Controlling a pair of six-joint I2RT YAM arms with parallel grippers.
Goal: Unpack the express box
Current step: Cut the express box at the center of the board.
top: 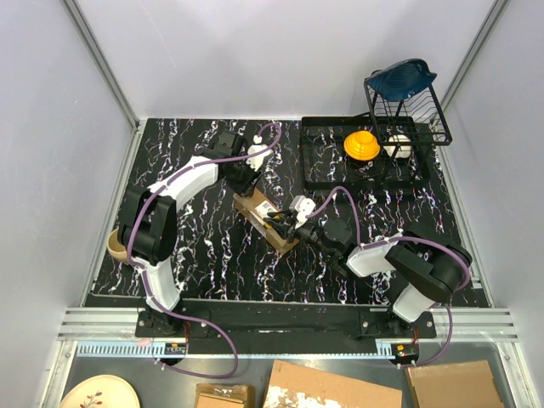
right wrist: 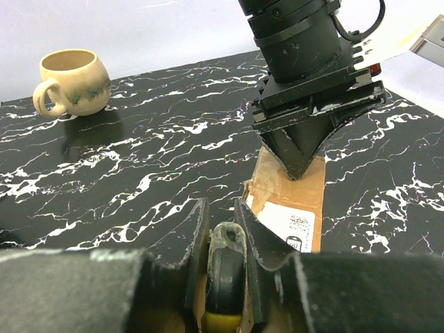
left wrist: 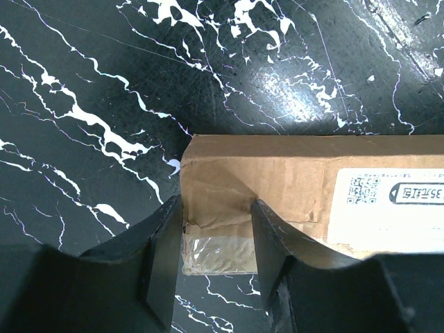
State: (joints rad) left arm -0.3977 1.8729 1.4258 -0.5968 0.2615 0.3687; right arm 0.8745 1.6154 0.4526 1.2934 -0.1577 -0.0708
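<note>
The express box [top: 255, 206], a small brown carton with clear tape and a white label, lies slantwise mid-table. My left gripper [top: 247, 185] stands over its far end, fingers spread. In the left wrist view [left wrist: 216, 208] one finger [left wrist: 163, 257] sits at the box's end edge and the other [left wrist: 277, 257] rests on the box top [left wrist: 291, 173]. My right gripper [top: 286, 223] is shut on the yellow-and-black utility knife [right wrist: 225, 267] over the box's near end. In the right wrist view [right wrist: 222, 208] the box [right wrist: 288, 208] lies just ahead, with the left gripper [right wrist: 298, 166] pressing on it.
A beige mug [top: 116, 245] stands at the table's left edge and shows in the right wrist view [right wrist: 73, 80]. A black dish rack [top: 408, 110] with a blue bowl [top: 406, 76] and a yellow item [top: 361, 144] stands at the back right. Cardboard pieces [top: 331, 391] lie below the table front.
</note>
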